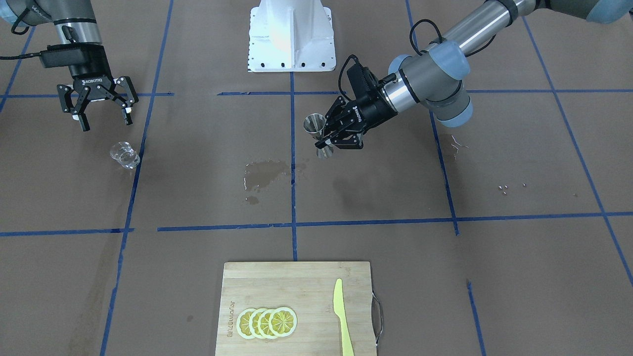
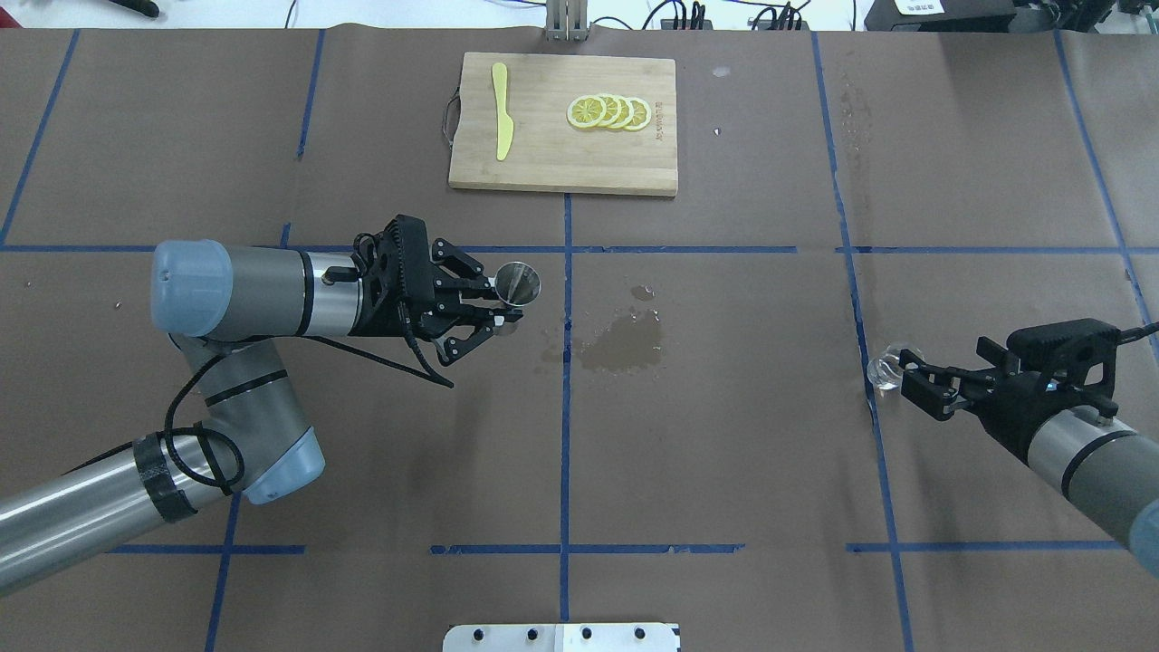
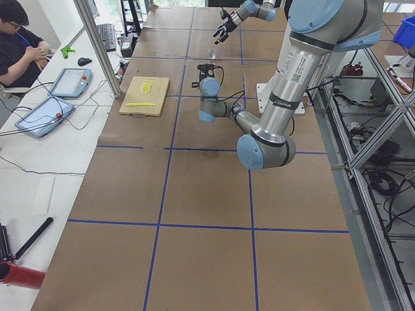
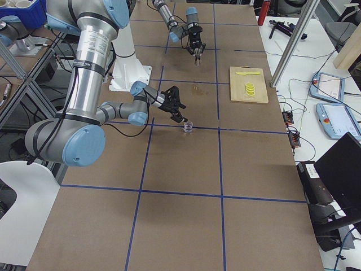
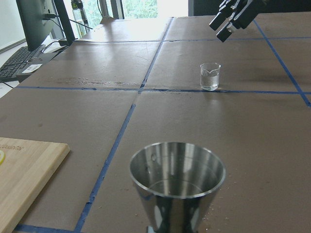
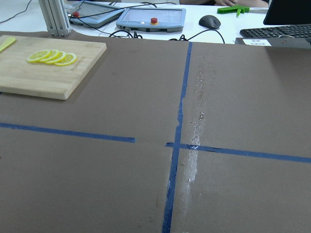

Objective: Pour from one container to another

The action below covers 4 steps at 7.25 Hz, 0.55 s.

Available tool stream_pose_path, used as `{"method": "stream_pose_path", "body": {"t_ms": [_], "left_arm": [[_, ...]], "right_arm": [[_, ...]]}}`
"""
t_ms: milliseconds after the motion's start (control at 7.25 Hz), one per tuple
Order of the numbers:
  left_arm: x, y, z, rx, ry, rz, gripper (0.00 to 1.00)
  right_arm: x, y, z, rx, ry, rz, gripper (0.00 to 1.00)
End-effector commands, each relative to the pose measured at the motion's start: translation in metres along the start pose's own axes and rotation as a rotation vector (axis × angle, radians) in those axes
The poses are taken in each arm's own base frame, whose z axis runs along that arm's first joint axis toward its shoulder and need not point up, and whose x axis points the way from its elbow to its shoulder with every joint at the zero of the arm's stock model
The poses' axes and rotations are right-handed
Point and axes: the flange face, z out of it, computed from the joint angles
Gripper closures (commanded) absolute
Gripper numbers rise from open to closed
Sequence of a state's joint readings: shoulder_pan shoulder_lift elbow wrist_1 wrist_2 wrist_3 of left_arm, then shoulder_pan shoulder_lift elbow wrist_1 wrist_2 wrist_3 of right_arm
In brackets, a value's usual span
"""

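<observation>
Bearing ROBOTIQ lettering (image 1: 94, 80), the right pincer (image 1: 107, 123) hangs spread.

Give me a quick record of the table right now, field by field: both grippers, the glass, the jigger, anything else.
left gripper: shut on the waist of the jigger, which is upright
right gripper: open, near the glass, not touching it
glass: upright on the table
spill: wet patch mid-table
board: lemon slices and a yellow knife on it
</observation>
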State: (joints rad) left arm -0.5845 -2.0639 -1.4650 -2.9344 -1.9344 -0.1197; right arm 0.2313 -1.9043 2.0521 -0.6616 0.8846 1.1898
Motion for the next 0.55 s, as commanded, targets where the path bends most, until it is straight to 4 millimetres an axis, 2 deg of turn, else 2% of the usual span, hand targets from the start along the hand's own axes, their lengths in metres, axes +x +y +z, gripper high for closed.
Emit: {"method": "stream_pose_path", "body": {"t_ms": [0,138,414], "left_arm": [[-0.002,-0.001,0.000,0.003,-0.017,0.000,1.00],[-0.002,-0.001,0.000,0.003,-0.018,0.000,1.00],[-0.002,0.000,0.000,0.001,-0.017,0.001,1.00]], "right_arm": [[-0.018,0.031,0.011,0.147,0.000,0.036,0.00],[-0.001,0.052,0.025,0.177,0.023,0.014,0.00],[0.001,0.072,0.039,0.244,0.049,-0.003,0.00]]}}
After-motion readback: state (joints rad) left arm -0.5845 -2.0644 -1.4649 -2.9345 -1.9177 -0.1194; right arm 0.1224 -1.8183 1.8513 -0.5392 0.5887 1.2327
